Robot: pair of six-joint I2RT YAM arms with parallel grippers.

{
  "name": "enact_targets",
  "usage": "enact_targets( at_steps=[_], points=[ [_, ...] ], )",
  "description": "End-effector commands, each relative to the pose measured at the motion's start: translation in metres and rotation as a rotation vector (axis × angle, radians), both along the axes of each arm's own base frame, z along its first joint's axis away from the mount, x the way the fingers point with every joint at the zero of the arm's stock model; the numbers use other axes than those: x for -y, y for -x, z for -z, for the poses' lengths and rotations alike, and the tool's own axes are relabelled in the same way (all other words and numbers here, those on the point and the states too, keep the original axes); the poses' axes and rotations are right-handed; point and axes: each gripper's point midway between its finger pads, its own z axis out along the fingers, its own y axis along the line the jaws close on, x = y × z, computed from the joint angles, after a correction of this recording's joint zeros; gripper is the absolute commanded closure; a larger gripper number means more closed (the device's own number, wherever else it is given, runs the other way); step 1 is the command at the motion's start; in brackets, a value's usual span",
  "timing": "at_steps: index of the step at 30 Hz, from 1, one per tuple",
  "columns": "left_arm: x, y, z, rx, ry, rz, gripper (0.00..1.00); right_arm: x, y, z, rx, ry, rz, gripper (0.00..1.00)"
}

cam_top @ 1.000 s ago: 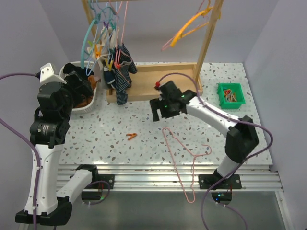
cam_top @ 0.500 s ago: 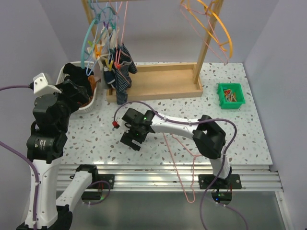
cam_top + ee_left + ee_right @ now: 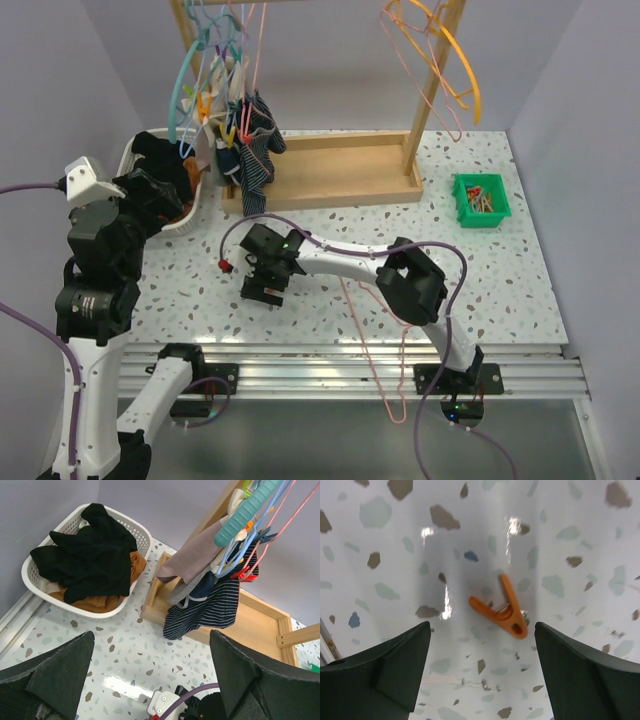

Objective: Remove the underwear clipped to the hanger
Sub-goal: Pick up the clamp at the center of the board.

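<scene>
At the far left, the left gripper [image 3: 150, 670] is being held high above the speckled table [image 3: 190, 290], facing the white basket [image 3: 142, 532]. Its fingers are being shown spread wide apart, with nothing between them.

The underwear [image 3: 90, 555] is being carried by that basket, at the table's back left corner. It is being seen as a limp heap of plain black cloth, matte and deeply creased. Separate pieces cannot be told apart, and one lobe is being draped up over the basket's far rim. The heap is being supported by an orange-brown cloth [image 3: 100, 601], which is showing beneath it along the near and right sides.

Just right of the basket, dark blue striped garments [image 3: 210, 610] are being hung from clustered hangers, a teal hanger [image 3: 245, 512] among them, over the wooden rack base [image 3: 340, 170].

Nearer the middle, the right gripper [image 3: 482, 670] is being held low over the table, fingers set wide apart. An orange clothespin [image 3: 502, 609] is lying flat on the table between them, touched by neither.

Further right, a pink hanger [image 3: 385, 320] is lying on the table, orange hangers [image 3: 450, 60] are being carried by the rack's right post, and a green bin [image 3: 480, 200] is standing at the far right.
</scene>
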Motion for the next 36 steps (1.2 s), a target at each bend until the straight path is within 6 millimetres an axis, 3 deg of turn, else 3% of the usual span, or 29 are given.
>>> enact_targets(
  at_steps=[1,7,17,21,29,32,36],
  points=[
    [-0.004,0.0,0.004,-0.01,-0.017,-0.021,0.0,-0.027,-0.019,-0.018,0.074,-0.069,-0.047,0.12],
    [-0.007,0.001,0.004,-0.014,-0.036,-0.032,0.0,-0.038,-0.016,-0.005,0.018,-0.054,-0.058,0.12],
    [-0.007,-0.001,0.006,-0.023,-0.045,-0.028,0.0,-0.024,-0.019,0.003,0.034,-0.007,-0.04,0.12],
    [-0.008,0.0,0.007,-0.028,-0.053,-0.03,0.0,-0.015,-0.021,0.012,0.004,0.022,0.002,0.18],
    [-0.009,0.003,0.009,-0.029,-0.059,-0.035,0.0,0.005,-0.023,0.021,-0.057,0.07,0.072,0.38],
    [-0.008,0.001,0.009,-0.027,-0.054,-0.029,0.0,0.006,-0.021,0.018,-0.07,0.065,0.079,0.51],
    [-0.008,0.001,0.009,-0.024,-0.051,-0.027,0.0,0.006,-0.019,0.015,-0.094,0.056,0.089,0.77]
  ],
)
